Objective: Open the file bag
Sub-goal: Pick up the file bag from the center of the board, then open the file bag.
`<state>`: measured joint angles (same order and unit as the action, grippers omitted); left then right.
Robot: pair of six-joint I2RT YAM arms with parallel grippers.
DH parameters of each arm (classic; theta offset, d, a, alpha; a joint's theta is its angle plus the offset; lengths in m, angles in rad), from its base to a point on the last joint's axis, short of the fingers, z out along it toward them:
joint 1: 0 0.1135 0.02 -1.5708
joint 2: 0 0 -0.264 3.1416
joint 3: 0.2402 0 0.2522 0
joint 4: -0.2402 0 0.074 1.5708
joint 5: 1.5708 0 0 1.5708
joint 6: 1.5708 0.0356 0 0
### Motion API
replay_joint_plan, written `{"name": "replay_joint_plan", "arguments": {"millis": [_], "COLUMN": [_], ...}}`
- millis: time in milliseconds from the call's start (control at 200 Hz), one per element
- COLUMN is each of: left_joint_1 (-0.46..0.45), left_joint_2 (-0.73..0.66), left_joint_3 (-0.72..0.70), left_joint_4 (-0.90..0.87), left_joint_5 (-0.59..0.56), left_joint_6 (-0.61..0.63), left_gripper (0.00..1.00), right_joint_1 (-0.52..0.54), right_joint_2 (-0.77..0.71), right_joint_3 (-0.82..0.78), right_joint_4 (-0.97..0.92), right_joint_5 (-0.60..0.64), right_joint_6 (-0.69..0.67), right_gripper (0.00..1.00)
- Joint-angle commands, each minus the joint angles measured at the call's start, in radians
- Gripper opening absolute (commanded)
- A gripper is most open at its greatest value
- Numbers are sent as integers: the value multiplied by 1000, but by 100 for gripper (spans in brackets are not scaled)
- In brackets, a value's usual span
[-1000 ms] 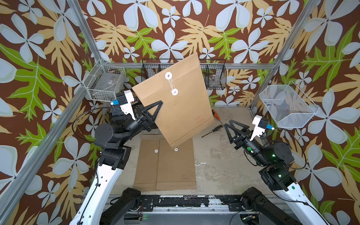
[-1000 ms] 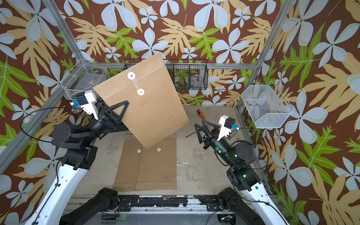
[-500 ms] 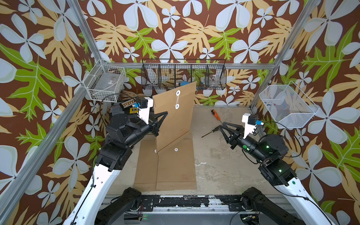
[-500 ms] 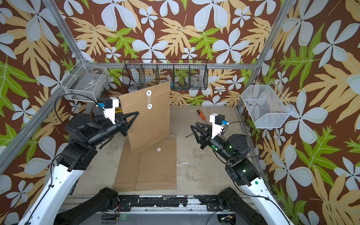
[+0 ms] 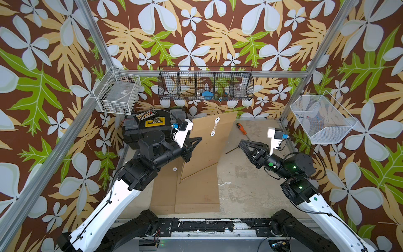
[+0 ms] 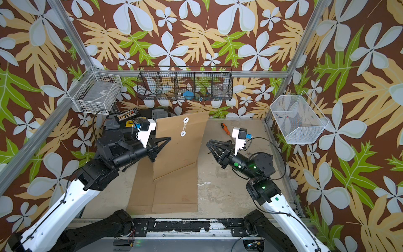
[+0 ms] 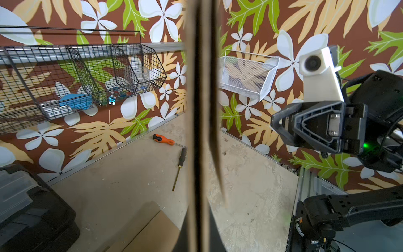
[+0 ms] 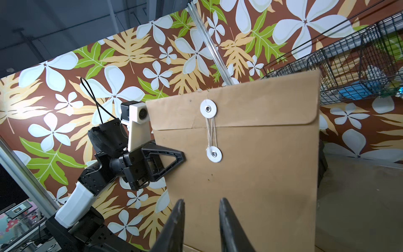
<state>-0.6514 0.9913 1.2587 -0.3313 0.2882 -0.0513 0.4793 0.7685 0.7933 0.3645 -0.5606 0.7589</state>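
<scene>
Holding the file bag (image 5: 207, 150) on edge over the table (image 5: 246, 187) is the left arm's part. The bag stands tilted, its closure face turned to the right arm. Its lower corner is down by the other flat bags (image 5: 196, 196) lying on the table; whether it rests on them is unclear. The left gripper (image 8: 182, 156) is clamped on the bag's side edge, just beside the lower disc. The right gripper (image 5: 241, 144) hangs apart from the bag and faces it, jaws set narrow with nothing between them.

The step in hand, as I judge it, is unwinding the tie. The flap (image 8: 250, 104) lies down over the mouth. The upper disc (image 8: 208, 108) sits on the flap and the lower disc (image 8: 214, 154) on the body. The string (image 8: 210, 133) runs between them in a few strands.

To do this well, the right gripper should come in level with the gap between the discs. It should pinch the string, not the paper, and lead it round a disc in the unwinding direction. Which way it is wound is too fine to read. The left grip should be firm, since a thin bag held at one edge will likely swing under a sideways pull.
</scene>
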Motion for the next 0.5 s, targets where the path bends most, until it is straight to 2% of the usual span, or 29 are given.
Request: {"name": "replay_joint_plan", "arguments": {"millis": [0,220,370,496], "left_joint_1": [-42,-114,-154,-168], "left_joint_2": [7,32,38,43], "left_joint_3": [-1,3,-4,-8], "left_joint_4": [14,12,11,12], "left_joint_5": [-43,-84,-105,-104], "left_joint_6": [16,23,24,27], "left_gripper": [0,0,0,0], "right_joint_1": [4,54,121,130], "right_joint_2": [-3,19,36,50], "right_joint_3": [21,73,89,75], "right_joint_4": [-4,-121,-134,-60], "right_joint_5": [-9,58,106,68], "right_joint_6": [6,-69,-97,-75], "right_gripper": [26,23,9,0]}}
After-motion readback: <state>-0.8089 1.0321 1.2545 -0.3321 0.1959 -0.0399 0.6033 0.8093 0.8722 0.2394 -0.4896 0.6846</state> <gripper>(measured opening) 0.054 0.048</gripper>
